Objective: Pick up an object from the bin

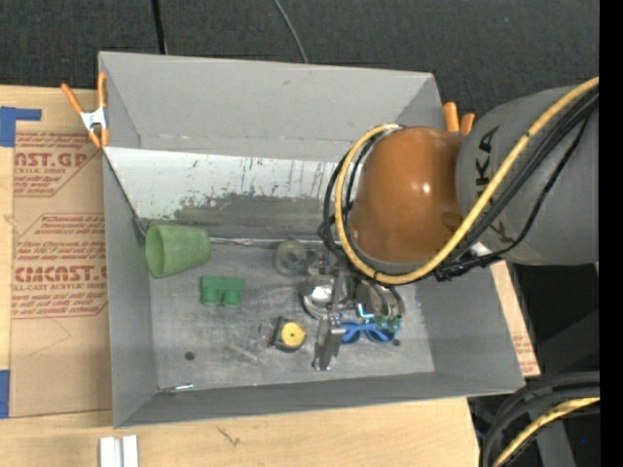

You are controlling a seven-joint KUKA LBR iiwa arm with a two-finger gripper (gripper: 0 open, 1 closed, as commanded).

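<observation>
Hand [326,350] between small yellow piece [290,336] and blue object [374,331]

From here I read "KA" on the grey arm [541,185] — and, in red, "CAST" on the cardboard [51,224] at left.

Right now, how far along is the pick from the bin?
Done: the pincer is down in the bin, front right, beside a small yellow round piece. In hand: nothing I can see gripped. Left: grasp a piece and lift it out.
</observation>
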